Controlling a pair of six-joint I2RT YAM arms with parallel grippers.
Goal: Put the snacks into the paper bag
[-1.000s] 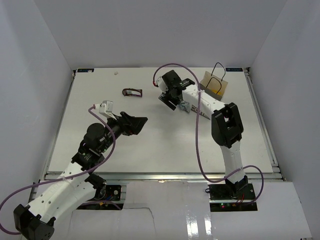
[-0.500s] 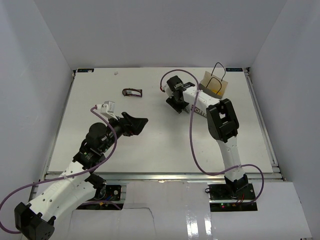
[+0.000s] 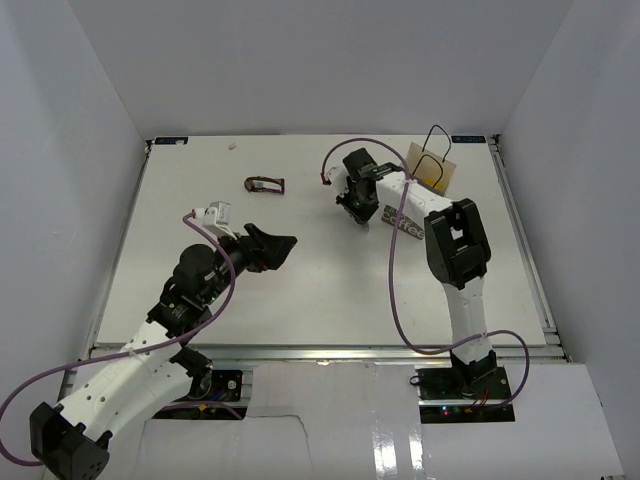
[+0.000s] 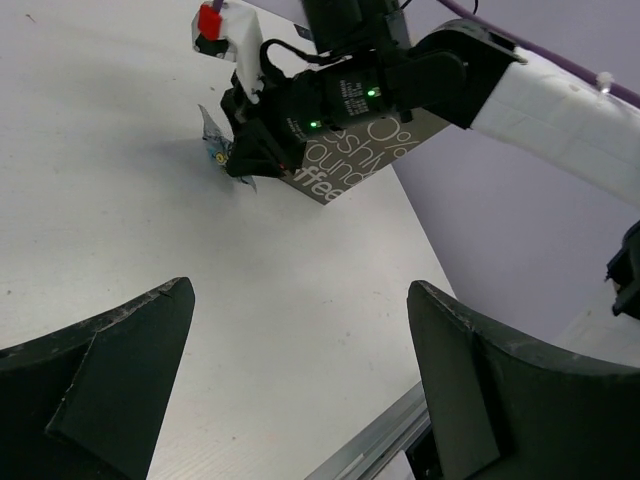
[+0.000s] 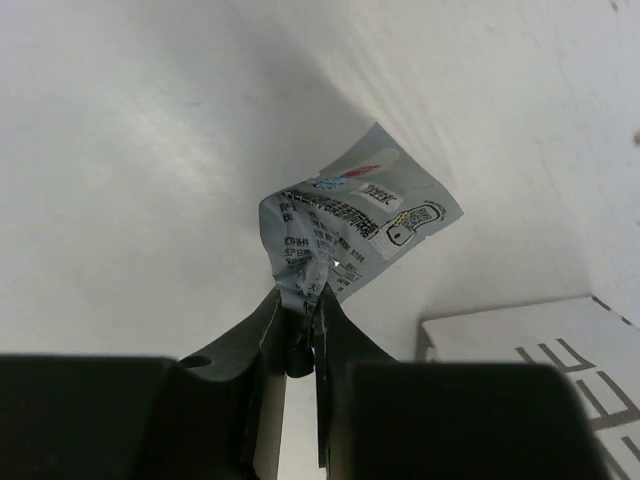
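Pinch by right gripper (image 5: pixel 298 315) on corner of small silver-grey foil packet (image 5: pixel 355 220): hold tight, lift over grey-brown paper bag (image 3: pixel 420 160), upper right.

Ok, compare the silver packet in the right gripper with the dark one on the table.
The silver-grey packet is pinched at its crumpled end by the right gripper; the dark packet lies free on the table. The silver-grey packet is close to the paper bag; the dark packet sits well away from it. Both are small and outside the bag.

White table (image 3: pixel 330 290) between plain pale-grey walls (image 3: pixel 300 60) on three sides, under soft even light.
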